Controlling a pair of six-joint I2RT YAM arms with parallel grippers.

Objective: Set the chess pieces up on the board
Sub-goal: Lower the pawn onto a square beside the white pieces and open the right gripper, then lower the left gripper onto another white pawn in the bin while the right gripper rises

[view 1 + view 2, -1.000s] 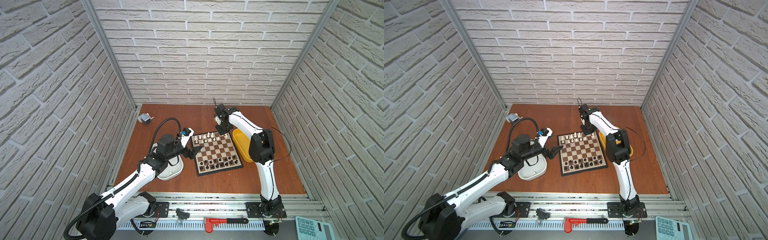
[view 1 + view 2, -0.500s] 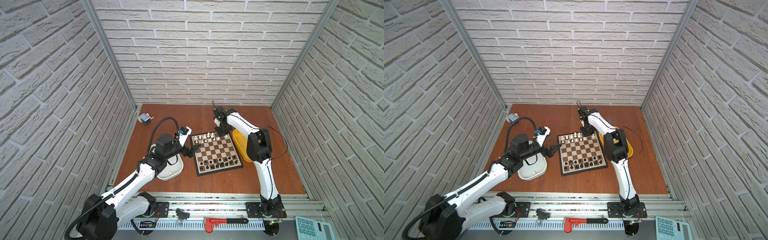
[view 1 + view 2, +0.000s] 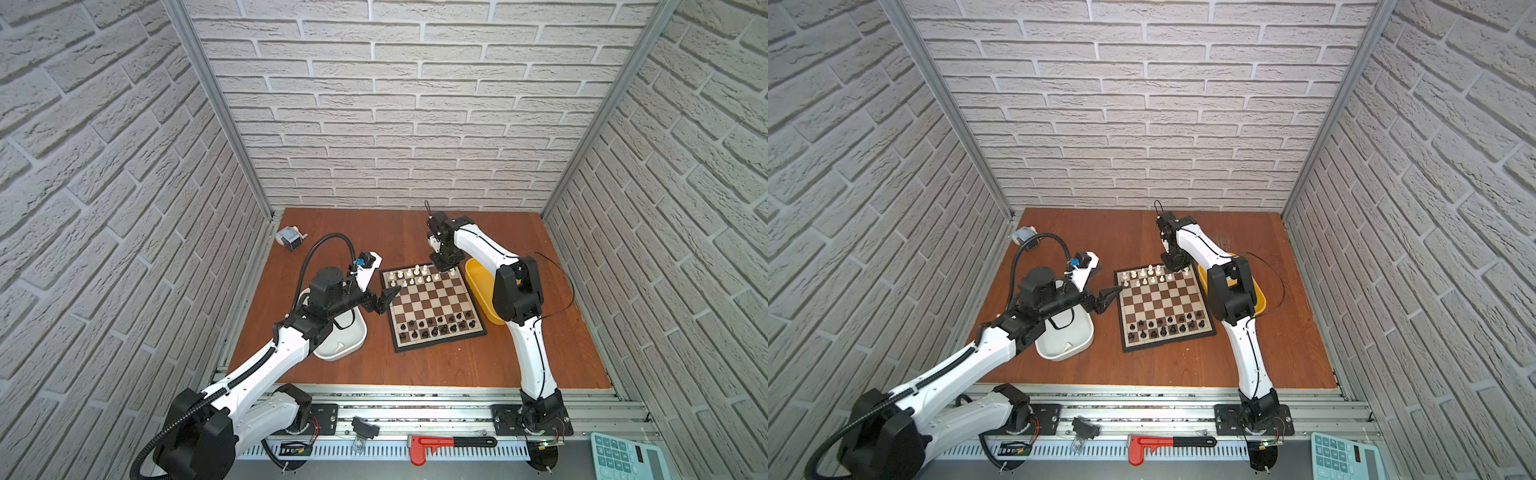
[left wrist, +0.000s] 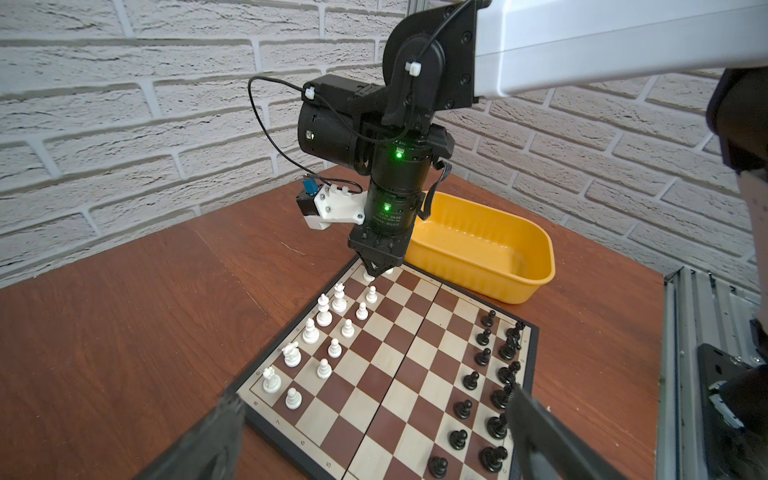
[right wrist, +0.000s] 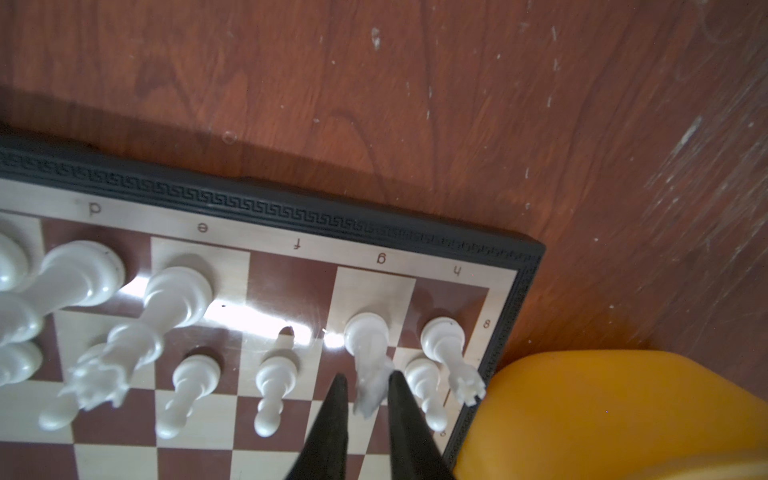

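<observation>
- Knight [image 5: 367,332]: white, stood on the g square of the back row, at about 1 o'clock on the board [image 3: 432,300] in a top view. Rook [image 5: 442,332] just beside it, on the corner square.
- Judged handling: tiny, hard plastic, very light, smooth and probably slippery. The round base is small, so a sideways nudge should tip it.
- Judged best hold: the head, from straight above, flat sides to my pads.
- Right gripper [image 5: 368,374]: jaws narrow, one on either side of the knight's head. Could not tell whether the pads pressed it or stood just clear.
- Left gripper [image 3: 388,296]: jaws wide, empty, hovering at the board's 9 o'clock edge, touching nothing.
- White men [image 3: 409,274] lined the 12 o'clock edge and black men [image 3: 436,326] the 6 o'clock edge. The back-row f square next to the knight was bare.
</observation>
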